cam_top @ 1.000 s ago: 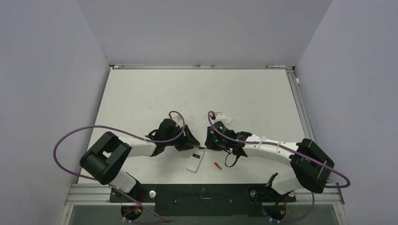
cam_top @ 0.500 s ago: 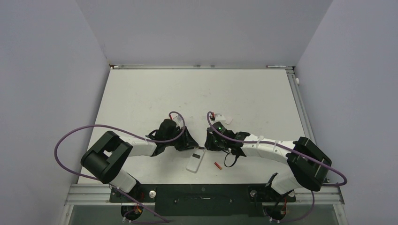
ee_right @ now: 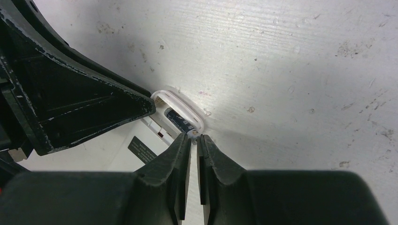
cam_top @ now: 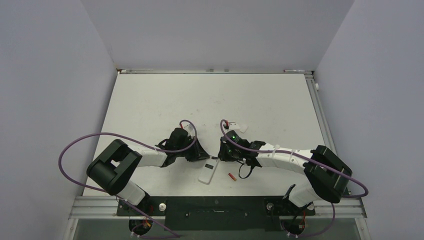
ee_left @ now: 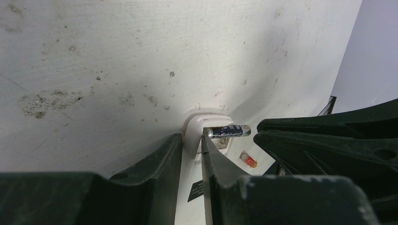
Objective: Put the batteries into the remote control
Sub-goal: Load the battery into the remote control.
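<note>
I look down on a white table (cam_top: 150, 100), scuffed and speckled with dark marks (ee_left: 42, 101). A small flat white piece (cam_top: 242, 125) lies on it near the middle. Pale grey walls (cam_top: 215, 30) stand on three sides, and a metal rail (cam_top: 210, 71) runs along the far edge.

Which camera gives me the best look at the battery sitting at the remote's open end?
Left wrist: the battery lies side-on across the remote control at its far end, full length clear. Right wrist shows it foreshortened, its near tip at the right gripper. In top external it is too small to make out.
</note>
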`<state>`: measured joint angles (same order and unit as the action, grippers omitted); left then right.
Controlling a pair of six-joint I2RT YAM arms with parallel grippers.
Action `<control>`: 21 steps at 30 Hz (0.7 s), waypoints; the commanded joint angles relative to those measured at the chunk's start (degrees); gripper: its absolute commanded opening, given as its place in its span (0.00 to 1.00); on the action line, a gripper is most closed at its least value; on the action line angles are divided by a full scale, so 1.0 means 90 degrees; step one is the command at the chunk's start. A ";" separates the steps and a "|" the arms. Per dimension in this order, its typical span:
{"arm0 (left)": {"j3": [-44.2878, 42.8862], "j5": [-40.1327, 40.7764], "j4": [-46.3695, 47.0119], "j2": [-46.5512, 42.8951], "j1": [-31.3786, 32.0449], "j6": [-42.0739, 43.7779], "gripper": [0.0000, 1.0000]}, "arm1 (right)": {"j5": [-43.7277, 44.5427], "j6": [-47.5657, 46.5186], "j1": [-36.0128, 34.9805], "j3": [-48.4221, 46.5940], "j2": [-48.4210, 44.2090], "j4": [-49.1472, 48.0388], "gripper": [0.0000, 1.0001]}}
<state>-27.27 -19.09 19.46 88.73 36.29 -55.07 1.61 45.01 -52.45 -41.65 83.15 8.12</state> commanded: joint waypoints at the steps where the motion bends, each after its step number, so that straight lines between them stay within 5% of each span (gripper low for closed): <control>1: 0.0128 0.0128 -0.0263 0.0120 0.0030 0.0089 0.18 | 0.0045 0.0102 -0.0003 0.0047 -0.0050 -0.0252 0.13; 21: 0.0126 0.0158 -0.0449 -0.0076 0.0082 -0.0154 0.13 | 0.0132 0.0207 -0.0003 0.0048 -0.0195 -0.0384 0.15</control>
<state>-26.94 -18.63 19.42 88.79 36.29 -56.16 1.65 46.15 -52.45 -41.32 83.13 7.40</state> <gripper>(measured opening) 0.129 0.145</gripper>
